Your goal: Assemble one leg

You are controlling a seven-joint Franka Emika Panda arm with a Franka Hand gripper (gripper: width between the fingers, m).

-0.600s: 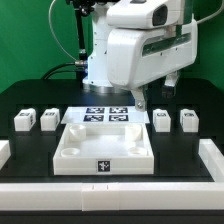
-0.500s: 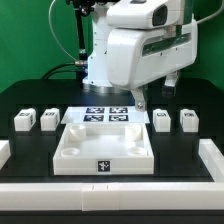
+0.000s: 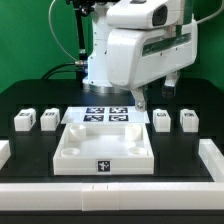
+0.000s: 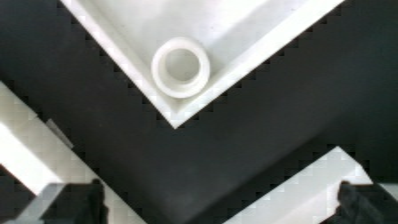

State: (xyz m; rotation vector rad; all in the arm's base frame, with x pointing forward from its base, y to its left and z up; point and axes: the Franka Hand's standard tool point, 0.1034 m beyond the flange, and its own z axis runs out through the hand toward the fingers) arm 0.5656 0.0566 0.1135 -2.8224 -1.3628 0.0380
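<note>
Four small white legs with tags stand on the black table: two at the exterior view's left [image 3: 24, 121] [image 3: 47, 120] and two at its right [image 3: 162, 120] [image 3: 187, 120]. The large white square tabletop [image 3: 72, 150] lies in the middle. My gripper [image 3: 155, 97] hangs above the table near the tabletop's front right corner, open and empty. In the wrist view a tabletop corner [image 4: 214, 20] with a round socket [image 4: 180, 65] lies below, and the gripper [image 4: 214, 205] shows two dark fingertips [image 4: 63, 205] far apart with nothing between them. No leg shows there.
The marker board [image 3: 107, 117] lies flat behind the tabletop. A white rail [image 3: 110, 190] runs along the table's front edge, with white blocks at the left [image 3: 4, 152] and right [image 3: 212, 155]. The arm's base and cables stand at the back.
</note>
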